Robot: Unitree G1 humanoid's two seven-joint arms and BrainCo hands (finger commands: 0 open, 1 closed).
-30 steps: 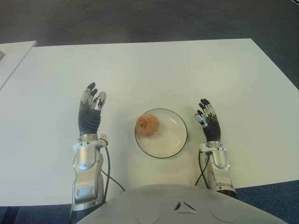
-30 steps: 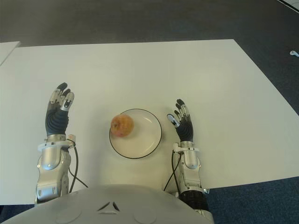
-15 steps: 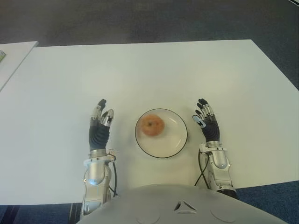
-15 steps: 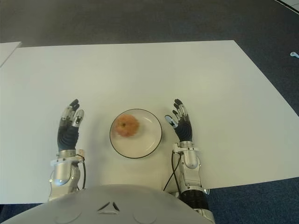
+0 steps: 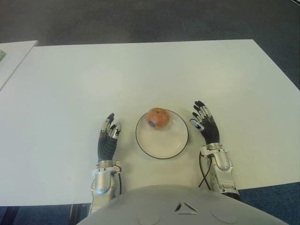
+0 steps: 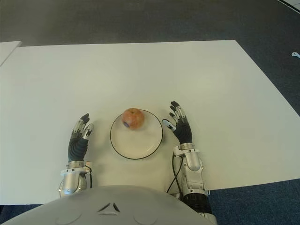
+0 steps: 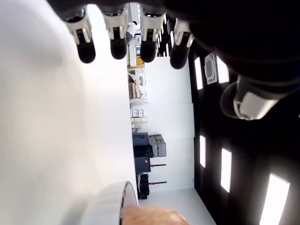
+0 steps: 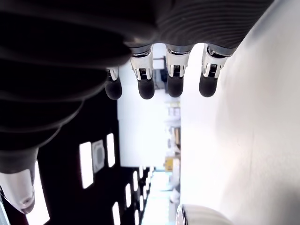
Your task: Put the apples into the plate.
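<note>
On the white counter (image 5: 140, 70), as seen from the left eye view, a white plate (image 5: 164, 145) with a dark rim is set near the front edge, and one reddish apple (image 5: 158, 117) is seen inside it, against the far rim. The left hand (image 5: 108, 139) is shown just left of the plate, fingers extended and slightly spread, with nothing held. The right hand (image 5: 205, 125) is shown just right of the plate, fingers likewise spread and empty. In the right eye view the same arrangement is repeated: the apple lies in the far part of the plate, between the two hands and touched by neither. In the left wrist view four dark fingertips (image 7: 118, 49) are seen straight and apart, with the thumb off to one side; nothing is gripped, and part of the plate's rim and the apple appear at the frame's edge. In the right wrist view the fingertips (image 8: 146, 88) are also seen extended and separated around empty space, with a little of the plate's rim visible. No label or writing can be read on anything.
</note>
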